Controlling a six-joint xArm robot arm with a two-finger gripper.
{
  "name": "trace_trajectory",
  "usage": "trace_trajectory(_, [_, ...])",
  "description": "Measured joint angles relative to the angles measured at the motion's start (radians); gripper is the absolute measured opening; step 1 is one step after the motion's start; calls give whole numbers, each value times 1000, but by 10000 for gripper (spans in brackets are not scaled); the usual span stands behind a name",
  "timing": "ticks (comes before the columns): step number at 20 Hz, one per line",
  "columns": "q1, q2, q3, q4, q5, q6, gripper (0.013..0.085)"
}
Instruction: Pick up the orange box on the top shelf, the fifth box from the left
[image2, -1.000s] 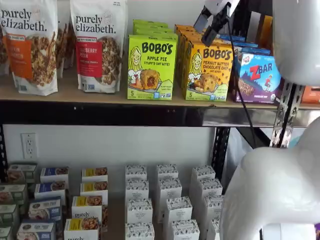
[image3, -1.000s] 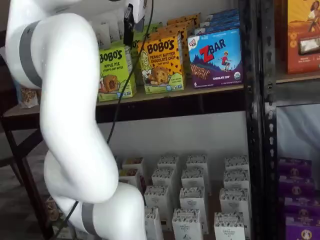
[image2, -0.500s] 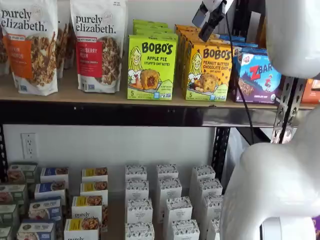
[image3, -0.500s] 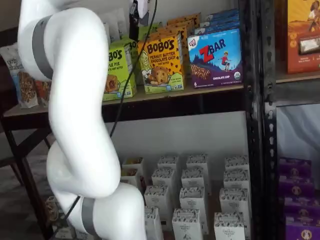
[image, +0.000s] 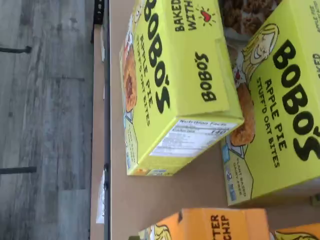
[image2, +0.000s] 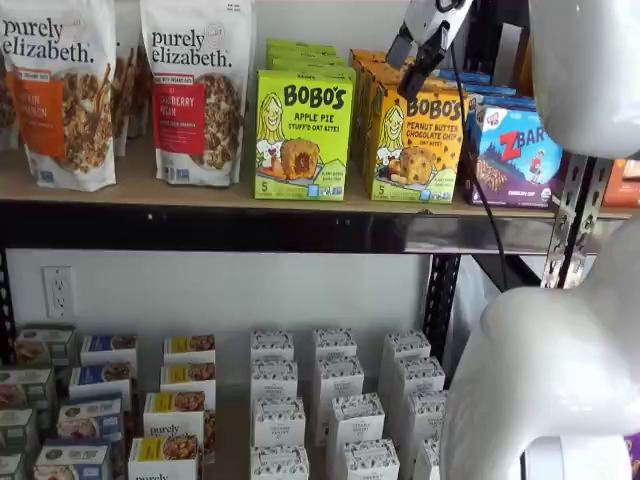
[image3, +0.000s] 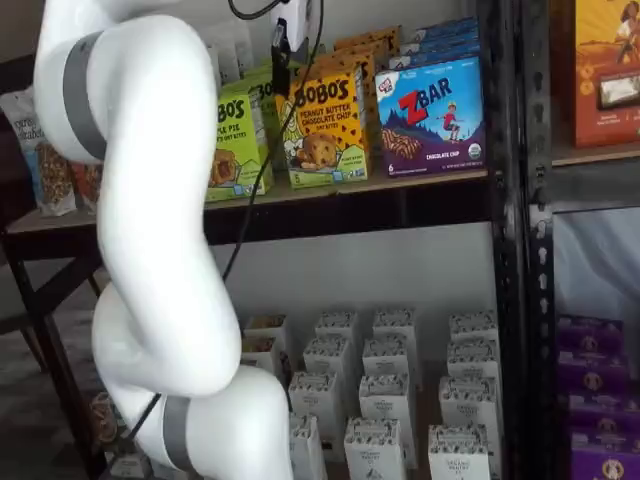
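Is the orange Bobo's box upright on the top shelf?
Upright: the orange box stands on its base on the top shelf, front panel facing out.

Raised arm, hand (image2: 414, 60) open

A plain white wall (image2: 200, 290) backs the shelving, with a white power outlet (image2: 58, 291) at the left edge of a shelf view. Grey wood-plank flooring (image: 47, 100) shows in the wrist view. A black perforated upright (image3: 515, 250) stands at the right of a shelf view.
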Motion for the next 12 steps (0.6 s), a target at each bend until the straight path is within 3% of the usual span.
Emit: trace_trajectory(12, [-10,-3,67,-71,-54,-47,850])
